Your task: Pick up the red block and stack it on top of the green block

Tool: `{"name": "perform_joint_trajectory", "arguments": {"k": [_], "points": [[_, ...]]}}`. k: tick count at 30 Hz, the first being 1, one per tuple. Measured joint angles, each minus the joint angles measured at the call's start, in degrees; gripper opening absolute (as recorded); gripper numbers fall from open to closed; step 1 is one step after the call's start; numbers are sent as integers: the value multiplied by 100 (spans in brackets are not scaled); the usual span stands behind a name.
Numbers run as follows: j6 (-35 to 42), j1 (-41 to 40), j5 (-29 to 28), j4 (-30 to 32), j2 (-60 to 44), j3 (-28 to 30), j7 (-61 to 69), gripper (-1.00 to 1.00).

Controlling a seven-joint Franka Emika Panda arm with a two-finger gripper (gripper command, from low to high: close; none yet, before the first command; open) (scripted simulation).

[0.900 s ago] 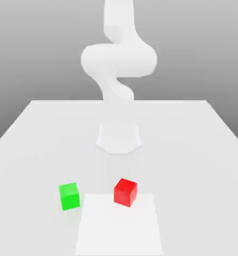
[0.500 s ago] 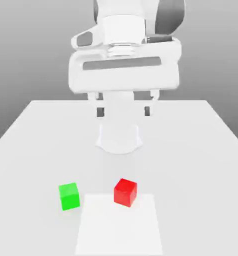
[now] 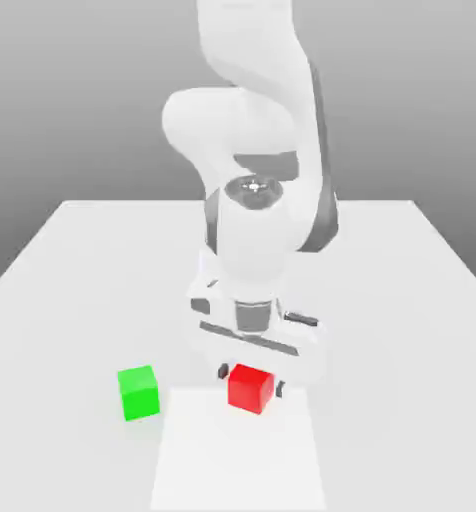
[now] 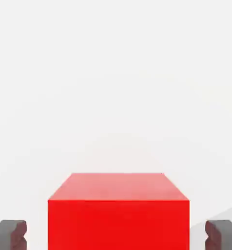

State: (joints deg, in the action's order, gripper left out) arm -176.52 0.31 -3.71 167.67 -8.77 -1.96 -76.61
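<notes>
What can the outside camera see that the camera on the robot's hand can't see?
The exterior view alone shows the green block sitting on the table, to the exterior view's left of the red one, and the big white arm bending down over the red one. Both views show the two dark fingers standing on either side of the red block, in the hand view with a gap to each, so they are open. Both views share the red block and the white tabletop.
</notes>
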Motion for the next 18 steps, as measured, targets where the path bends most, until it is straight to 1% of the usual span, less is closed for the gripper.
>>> {"name": "perform_joint_trajectory", "arguments": {"k": [4, 9, 12, 14, 18], "points": [[-39, 23, -25, -4, -43, 31, -20, -100], [722, -49, 387, 110, 839, -157, 286, -100], [1235, 11, 490, 203, 1439, -132, 343, -100], [1467, -108, 438, 183, 1648, 26, 595, -100], [1799, -517, 216, 34, 1831, 534, 1394, -100]]}}
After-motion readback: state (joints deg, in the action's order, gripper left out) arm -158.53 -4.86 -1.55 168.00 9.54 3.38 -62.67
